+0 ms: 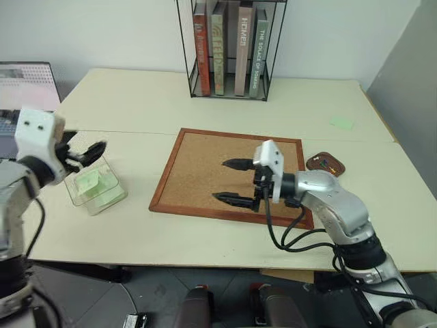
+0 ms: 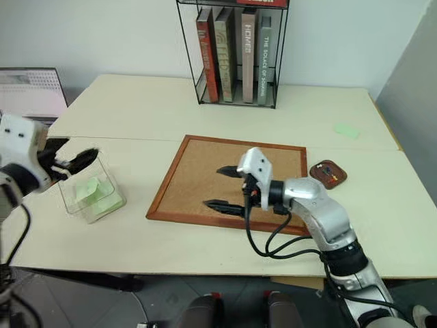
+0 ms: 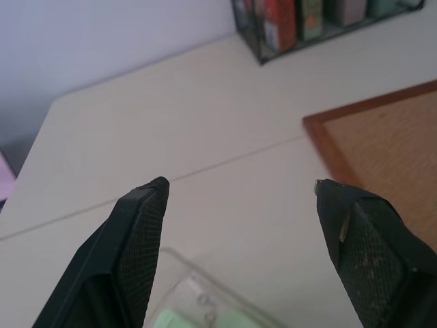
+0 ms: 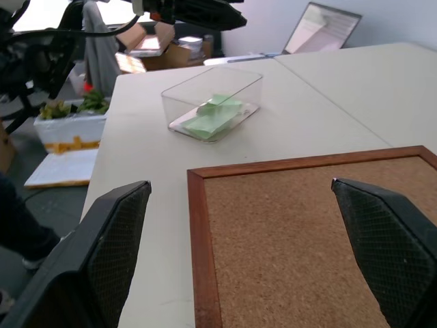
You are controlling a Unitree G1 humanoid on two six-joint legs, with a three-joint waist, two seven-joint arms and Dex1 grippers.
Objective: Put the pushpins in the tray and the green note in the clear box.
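Observation:
The clear box (image 1: 96, 186) stands at the table's left, with the green note (image 1: 89, 182) lying inside it on other pale green paper. My left gripper (image 1: 83, 152) is moving well above the box, open and empty; in the left wrist view its fingertips (image 3: 153, 195) are spread over the box's rim (image 3: 184, 273). The small brown tray (image 1: 326, 165) sits right of the cork board, with tiny coloured pushpins (image 1: 329, 162) in it. Over the board, my right gripper (image 1: 220, 180) points left, open with nothing between its fingers.
A wood-framed cork board (image 1: 205, 167) covers the table's middle. A black wire book rack (image 1: 229, 48) stands at the back. Another pale green note (image 1: 341, 124) lies at the far right. A laptop (image 1: 27, 85) sits beyond the left edge.

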